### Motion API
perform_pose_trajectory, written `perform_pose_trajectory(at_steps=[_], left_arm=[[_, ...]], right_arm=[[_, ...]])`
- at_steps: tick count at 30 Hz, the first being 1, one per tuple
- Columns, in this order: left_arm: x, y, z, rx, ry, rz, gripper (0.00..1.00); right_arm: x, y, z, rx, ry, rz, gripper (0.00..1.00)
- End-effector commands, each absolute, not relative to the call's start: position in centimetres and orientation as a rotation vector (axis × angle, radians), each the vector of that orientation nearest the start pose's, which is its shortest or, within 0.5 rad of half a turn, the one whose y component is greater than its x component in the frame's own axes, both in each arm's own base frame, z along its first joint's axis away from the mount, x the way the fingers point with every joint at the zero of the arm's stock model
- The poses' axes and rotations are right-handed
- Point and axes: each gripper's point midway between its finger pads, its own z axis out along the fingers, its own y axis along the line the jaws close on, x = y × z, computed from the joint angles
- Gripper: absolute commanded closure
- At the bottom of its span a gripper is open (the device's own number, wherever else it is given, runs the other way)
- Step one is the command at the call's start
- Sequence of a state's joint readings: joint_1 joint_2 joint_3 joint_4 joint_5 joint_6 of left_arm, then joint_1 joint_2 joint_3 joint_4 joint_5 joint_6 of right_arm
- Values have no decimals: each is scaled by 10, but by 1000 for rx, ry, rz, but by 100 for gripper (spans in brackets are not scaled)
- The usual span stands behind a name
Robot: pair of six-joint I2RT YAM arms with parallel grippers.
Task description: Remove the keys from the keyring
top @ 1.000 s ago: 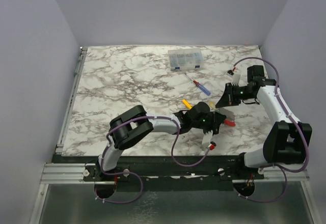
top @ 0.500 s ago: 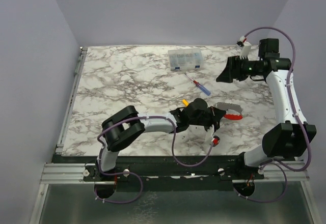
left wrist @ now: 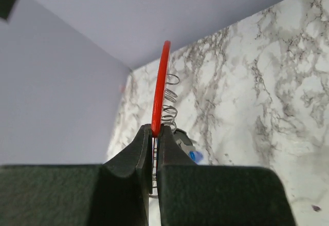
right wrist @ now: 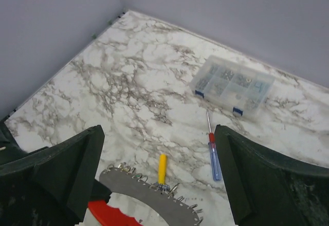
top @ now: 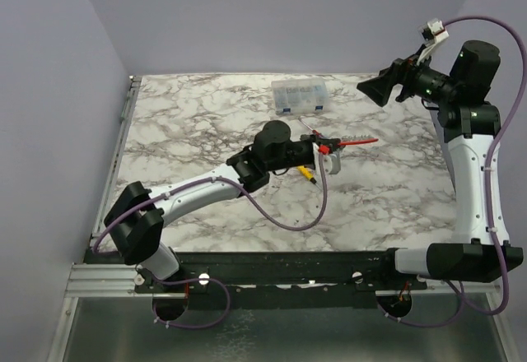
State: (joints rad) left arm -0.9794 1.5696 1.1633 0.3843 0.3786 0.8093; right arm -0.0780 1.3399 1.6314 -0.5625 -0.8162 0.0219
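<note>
My left hand (left wrist: 154, 136) is reached out over the middle of the counter (top: 189, 132), its fingers pressed together on the red strap (left wrist: 162, 82) with no gap between them. That strap is the only hold I have on the keyring (top: 356, 141), which sticks out to the right of the hand and looks to be off the surface. Along its grey strip I see a row of thin wire loops (right wrist: 177, 189), but I cannot make out any of the keys (a blue speck shows below the left fingers, and I can't tell what it is). The yellow screwdriver (right wrist: 162, 168) lies on the counter beneath the strip, the red-and-blue screwdriver (right wrist: 212, 154) just right of it, and the clear parts box (right wrist: 234, 85) further back.

At the far right my right hand (top: 377, 90) hangs high with its jaws spread wide, holding nothing and well apart from the keyring.

My worries from here:
- The pinch is on a narrow strap, so a tug from the right hand could twist the strip or pull the strap out.
- Wide jaws coming at such fine loops could knock the strip aside instead of catching a key.
- Until I can see a key, I may close on a bare loop.
- Anything dropped would land among the screwdrivers.
</note>
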Motion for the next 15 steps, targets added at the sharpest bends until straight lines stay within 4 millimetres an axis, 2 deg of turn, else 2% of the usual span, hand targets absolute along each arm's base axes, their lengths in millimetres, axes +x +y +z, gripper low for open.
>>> perform_pose_trajectory(at_steps=[1,6,9,12,15], left_arm=[[264,-417,309,1302,1081,-740,100],[273,-376,303,1291,1230,-834,100],[277,-353,300,1268,1304,-868,100],[280,-336,300,1250,1361,-912,100],[277,-329,306,1232,1379,-962,100]], right_arm=[[349,117,432,-583,1613,794,0],[329,125,420,-755,1612,810,0],[322,123,409,-772,1644,791,0],[304,128,397,-928,1628,794,0],[290,136,379,-1032,1680,827,0]])
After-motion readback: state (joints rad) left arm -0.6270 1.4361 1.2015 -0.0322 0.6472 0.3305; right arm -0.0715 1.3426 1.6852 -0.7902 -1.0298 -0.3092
